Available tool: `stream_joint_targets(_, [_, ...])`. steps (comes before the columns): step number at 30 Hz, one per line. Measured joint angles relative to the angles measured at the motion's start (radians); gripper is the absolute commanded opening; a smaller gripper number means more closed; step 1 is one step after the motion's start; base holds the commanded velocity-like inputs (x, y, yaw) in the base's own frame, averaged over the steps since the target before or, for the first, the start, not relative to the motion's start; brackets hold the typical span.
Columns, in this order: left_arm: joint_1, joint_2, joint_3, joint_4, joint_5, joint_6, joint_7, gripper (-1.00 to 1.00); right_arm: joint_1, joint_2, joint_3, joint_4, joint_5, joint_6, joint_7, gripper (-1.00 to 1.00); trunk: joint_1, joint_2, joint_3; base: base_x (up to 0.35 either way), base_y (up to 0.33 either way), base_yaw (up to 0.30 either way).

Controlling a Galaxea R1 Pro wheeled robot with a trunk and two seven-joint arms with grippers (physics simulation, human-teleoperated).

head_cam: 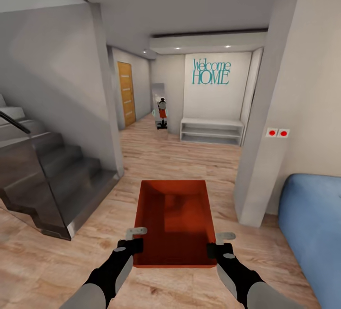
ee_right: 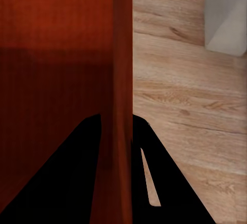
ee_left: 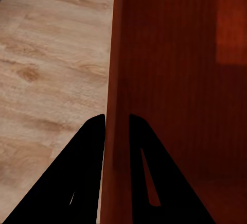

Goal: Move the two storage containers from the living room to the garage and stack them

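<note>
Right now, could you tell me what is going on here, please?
The robot holds one red-orange rectangular storage container out in front of it above the light wood-plank floor. The left gripper is clamped on the bin's left wall and the right gripper on its right wall. It faces a hallway with a "Welcome HOME" wall; grey stairs stand on the left, a blue sofa on the right.

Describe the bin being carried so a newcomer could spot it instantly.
Start at the teal Welcome HOME wall lettering, then drop down the wood-plank floor. The storage container hangs between the left hand and right hand, the sole open-topped red-orange box.
</note>
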Motion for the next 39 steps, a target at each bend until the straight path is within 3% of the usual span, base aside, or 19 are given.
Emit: stream_joint_targets(39, [0.000,0.000,-0.001,-0.001,0.001,0.000,0.001,-1.00,0.000,0.000,-0.001,-0.001,0.002,0.001,0.000,-1.00,0.000,0.000,0.000,0.323,0.000,0.000])
